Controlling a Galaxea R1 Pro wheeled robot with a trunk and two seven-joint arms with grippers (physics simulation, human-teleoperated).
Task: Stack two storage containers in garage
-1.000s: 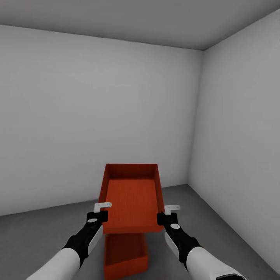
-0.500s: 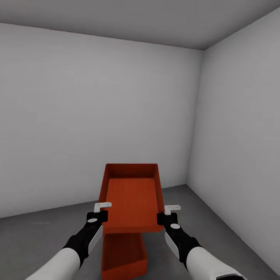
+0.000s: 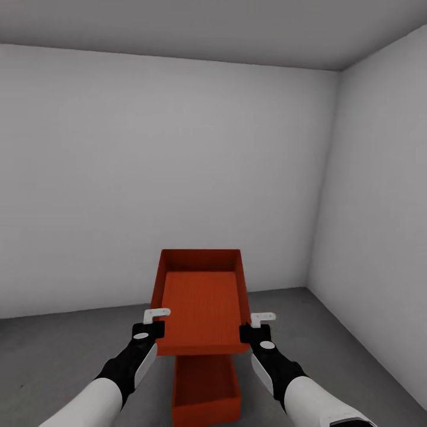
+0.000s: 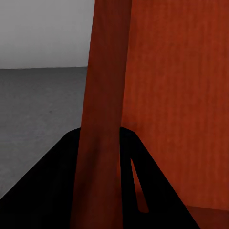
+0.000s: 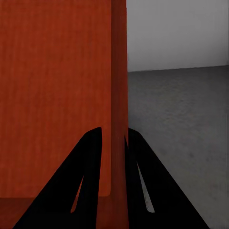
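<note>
Two grey walls [image 3: 178, 178] ahead, held container [image 3: 201, 302] above floor container [image 3: 206, 391]

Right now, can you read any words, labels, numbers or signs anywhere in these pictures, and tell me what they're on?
None: there is no readable text anywhere.
The held bin, gripped on its side walls by the left gripper and the right gripper, is plain orange-red with no label.
The bin on the floor below it is also unmarked.
The grey walls and the concrete floor carry no signs.
</note>
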